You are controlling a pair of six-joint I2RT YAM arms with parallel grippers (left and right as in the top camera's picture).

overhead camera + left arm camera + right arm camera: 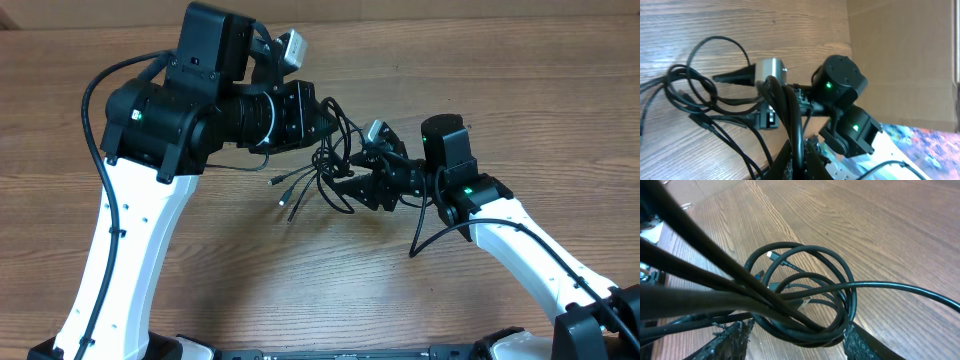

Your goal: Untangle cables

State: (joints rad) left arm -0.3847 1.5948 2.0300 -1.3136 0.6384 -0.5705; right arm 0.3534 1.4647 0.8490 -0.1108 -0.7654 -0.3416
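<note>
A tangle of thin black cables (327, 165) hangs between my two grippers above the wooden table. My left gripper (328, 120) is shut on the upper strands; in the left wrist view its jaws (801, 157) pinch several black cable (796, 120) strands. My right gripper (345, 188) sits low at the tangle's right side. Seen from the right wrist, its fingers (732, 340) stand apart, open, with coiled cable loops (840, 275) lying between them. A small plug tip (771, 255) shows inside the coil. Loose plug ends (283, 182) dangle to the left.
A bare wooden table (300, 290) lies under both arms. A cardboard wall (900, 60) stands beyond the table's edge. The right arm's own thicker cable (428, 228) loops beside its wrist. The right arm's body (840, 85) fills the middle of the left wrist view.
</note>
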